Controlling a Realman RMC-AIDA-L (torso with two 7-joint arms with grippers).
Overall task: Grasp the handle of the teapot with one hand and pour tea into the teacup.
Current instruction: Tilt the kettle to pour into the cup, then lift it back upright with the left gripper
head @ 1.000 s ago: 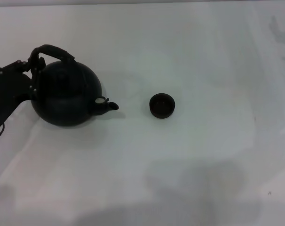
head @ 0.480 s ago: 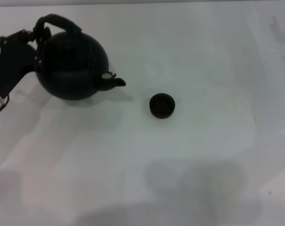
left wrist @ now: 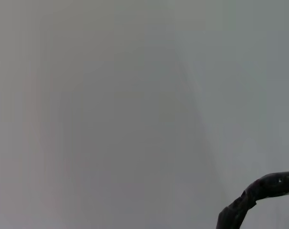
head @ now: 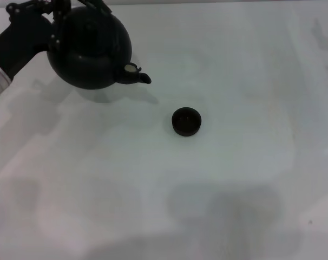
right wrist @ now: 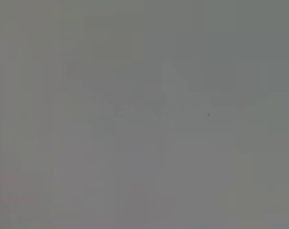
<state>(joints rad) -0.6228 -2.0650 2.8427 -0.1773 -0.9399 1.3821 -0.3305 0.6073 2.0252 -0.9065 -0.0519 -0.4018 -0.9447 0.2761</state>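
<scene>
- Far-left corner: left gripper (head: 51, 7), fingers clamped on the handle (head: 97, 4), holds the teapot (head: 90, 50) aloft, spout toward the table's middle.
- Table centre: the teacup (head: 185, 121) waits; carry the spout directly above before tilting slowly.
- Right gripper unseen.

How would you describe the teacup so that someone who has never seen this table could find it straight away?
Start from the large round black teapot, held up by the left gripper at the far left of the white table. Follow its spout toward the table's middle, and a little past the tip sits the teacup. It is tiny, dark, round and handleless, standing alone on the bare surface.
</scene>
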